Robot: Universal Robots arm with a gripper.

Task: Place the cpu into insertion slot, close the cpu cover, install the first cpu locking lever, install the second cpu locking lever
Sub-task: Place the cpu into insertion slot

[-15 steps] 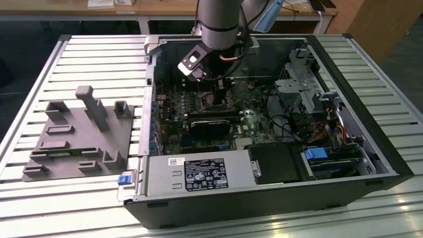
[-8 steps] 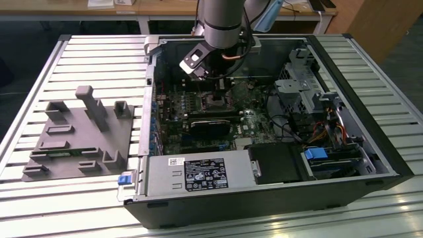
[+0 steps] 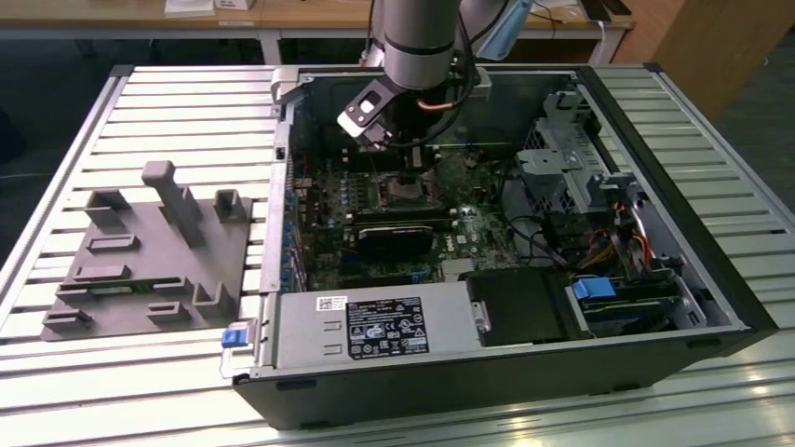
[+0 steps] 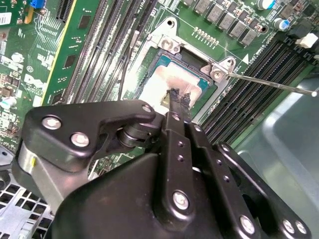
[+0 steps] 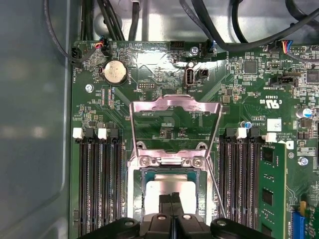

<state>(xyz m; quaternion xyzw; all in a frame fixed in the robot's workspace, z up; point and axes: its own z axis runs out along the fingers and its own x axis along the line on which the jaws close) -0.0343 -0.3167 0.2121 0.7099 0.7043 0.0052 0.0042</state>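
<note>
Silver-grey cpu (image 5: 162, 188) is lying flat in the insertion slot (image 5: 148, 172) right beneath the claw (image 5: 172, 198), whose tips are meeting, gripping nothing; seemingly light, stiff, fragile, best taken by its edges

A slatted, silvery metal tabletop (image 3: 174, 102) fills the exterior view, with overhead light glaring off its nearest slats. Behind its far edge stands a light wooden desk (image 3: 311, 14) on white legs. A brown wooden panel (image 3: 695, 37) rises at the exterior view's right, and dark floor (image 3: 44, 84) shows beyond the tabletop's sides.
</note>
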